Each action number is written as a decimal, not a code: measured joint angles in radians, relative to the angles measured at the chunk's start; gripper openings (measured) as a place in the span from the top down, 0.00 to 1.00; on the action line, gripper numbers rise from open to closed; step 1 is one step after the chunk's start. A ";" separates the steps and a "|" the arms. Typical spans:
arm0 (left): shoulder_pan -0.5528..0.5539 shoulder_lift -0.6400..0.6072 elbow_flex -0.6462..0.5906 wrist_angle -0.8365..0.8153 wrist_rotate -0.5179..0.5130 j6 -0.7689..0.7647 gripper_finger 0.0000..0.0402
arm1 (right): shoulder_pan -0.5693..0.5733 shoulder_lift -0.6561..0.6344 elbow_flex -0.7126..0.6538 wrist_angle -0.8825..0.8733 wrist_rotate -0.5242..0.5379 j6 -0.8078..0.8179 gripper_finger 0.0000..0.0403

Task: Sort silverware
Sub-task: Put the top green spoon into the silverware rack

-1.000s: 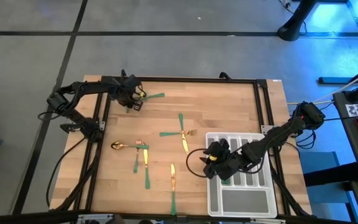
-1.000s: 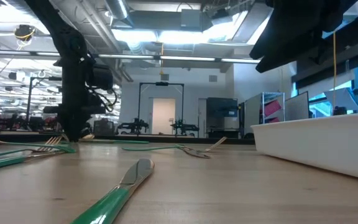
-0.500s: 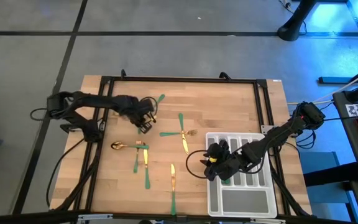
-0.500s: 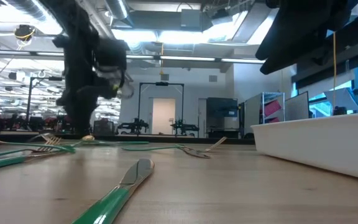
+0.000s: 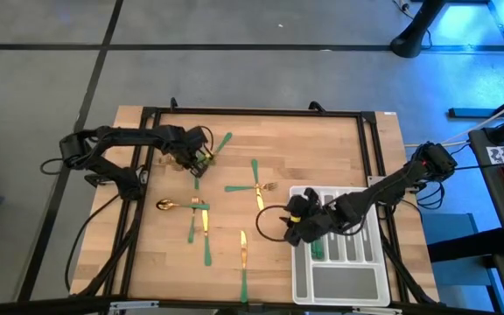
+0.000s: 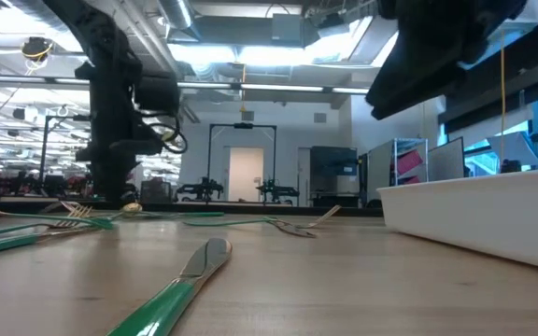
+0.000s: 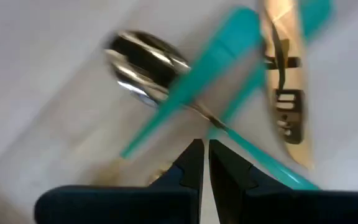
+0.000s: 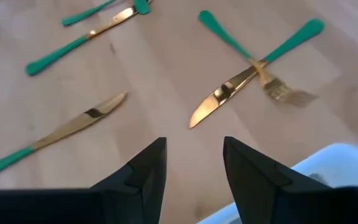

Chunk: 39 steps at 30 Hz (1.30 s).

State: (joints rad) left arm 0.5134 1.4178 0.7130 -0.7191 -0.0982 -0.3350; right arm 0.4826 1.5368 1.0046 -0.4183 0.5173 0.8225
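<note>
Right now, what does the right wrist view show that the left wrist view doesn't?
Only the right wrist view shows the open right gripper above bare wood, the crossed knife and fork ahead of it, a lone knife, and a corner of the tray.

Only the left wrist view shows the left gripper nearly shut just above a green-handled piece, with a spoon bowl below.

Both show gold-headed, green-handled silverware over the wooden table.
</note>
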 joint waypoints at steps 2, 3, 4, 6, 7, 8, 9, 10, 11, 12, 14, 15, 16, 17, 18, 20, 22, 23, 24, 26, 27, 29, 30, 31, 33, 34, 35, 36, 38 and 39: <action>0.033 0.000 -0.010 0.032 0.028 0.012 0.92 | -0.024 0.000 0.000 0.001 0.002 -0.041 0.61; 0.044 0.000 -0.016 0.057 0.041 0.019 0.89 | -0.036 0.000 0.000 0.001 0.002 -0.059 0.61; 0.054 0.000 -0.022 0.083 0.053 0.021 0.86 | -0.047 0.000 0.000 0.000 0.002 -0.077 0.61; 0.071 0.000 -0.030 0.112 0.072 0.028 0.79 | -0.068 0.000 0.000 0.000 0.001 -0.110 0.61; 0.079 0.000 -0.036 0.124 0.072 0.031 0.75 | -0.079 0.000 0.000 -0.002 -0.004 -0.127 0.61; 0.088 0.000 -0.041 0.133 0.072 0.032 0.71 | -0.088 0.000 0.000 -0.001 -0.008 -0.145 0.61; 0.098 0.000 -0.045 0.145 0.072 0.032 0.67 | -0.097 0.000 0.000 -0.001 -0.010 -0.164 0.61; 0.108 -0.001 -0.050 0.167 0.072 0.038 0.63 | -0.105 0.000 0.000 -0.001 -0.012 -0.185 0.61; 0.116 -0.001 -0.053 0.192 0.072 0.047 0.60 | -0.115 0.000 0.000 0.000 -0.012 -0.210 0.61; 0.125 -0.001 -0.055 0.213 0.071 0.052 0.56 | -0.125 0.000 0.000 0.000 -0.012 -0.232 0.61; 0.140 0.000 -0.057 0.261 0.069 0.062 0.51 | -0.148 0.000 0.000 0.000 -0.013 -0.264 0.61; 0.146 0.000 -0.057 0.290 0.069 0.070 0.48 | -0.161 0.000 0.000 0.000 -0.012 -0.278 0.61; 0.152 -0.001 -0.056 0.316 0.069 0.081 0.46 | -0.174 0.000 0.000 0.000 -0.012 -0.290 0.61; 0.158 -0.001 -0.054 0.331 0.066 0.091 0.44 | -0.188 0.000 0.000 0.000 -0.012 -0.306 0.61; 0.163 -0.001 -0.051 0.341 0.059 0.103 0.42 | -0.201 0.000 0.000 0.000 -0.012 -0.320 0.61; 0.165 -0.001 -0.042 0.342 0.029 0.111 0.39 | -0.227 0.000 0.000 -0.002 -0.009 -0.350 0.61; 0.162 -0.002 -0.040 0.302 0.017 0.105 0.38 | -0.255 0.000 0.000 -0.003 0.000 -0.383 0.61; 0.157 -0.002 -0.040 0.266 0.017 0.090 0.38 | -0.268 0.000 0.000 -0.005 0.005 -0.396 0.61; 0.148 -0.002 -0.041 0.226 0.017 0.073 0.38 | -0.282 0.000 0.000 -0.007 0.006 -0.412 0.61; 0.120 -0.002 -0.054 0.179 0.017 0.022 0.38 | -0.316 0.000 0.000 -0.013 0.006 -0.443 0.61; 0.106 -0.002 -0.064 0.176 0.010 -0.003 0.39 | -0.333 0.000 0.000 -0.013 0.006 -0.459 0.61; 0.078 -0.007 -0.091 0.206 0.000 -0.060 0.40 | -0.367 0.000 0.000 -0.018 0.006 -0.470 0.61; 0.066 -0.007 -0.108 0.232 -0.007 -0.086 0.41 | -0.382 0.000 0.000 -0.022 0.007 -0.471 0.61; 0.056 -0.009 -0.125 0.261 -0.013 -0.107 0.42 | -0.395 0.000 0.000 -0.029 0.007 -0.472 0.61; 0.048 -0.009 -0.141 0.297 -0.020 -0.137 0.45 | -0.414 0.000 -0.005 -0.034 0.007 -0.479 0.61; 0.045 -0.009 -0.143 0.297 -0.029 -0.149 0.46 | -0.421 0.000 -0.011 -0.034 0.008 -0.486 0.61; 0.041 -0.008 -0.143 0.295 -0.046 -0.153 0.48 | -0.427 0.000 -0.018 -0.035 0.009 -0.490 0.61; 0.037 -0.007 -0.144 0.296 -0.071 -0.155 0.50 | -0.428 0.000 -0.024 -0.036 0.009 -0.491 0.61; 0.035 -0.005 -0.144 0.303 -0.116 -0.154 0.53 | -0.438 0.000 -0.032 -0.037 0.011 -0.492 0.61; 0.037 -0.004 -0.138 0.310 -0.138 -0.143 0.54 | -0.439 0.000 -0.034 -0.039 0.012 -0.491 0.61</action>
State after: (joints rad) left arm 0.5508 1.4136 0.5750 -0.4090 -0.2359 -0.4781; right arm 0.0437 1.5368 0.9701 -0.4568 0.5293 0.3312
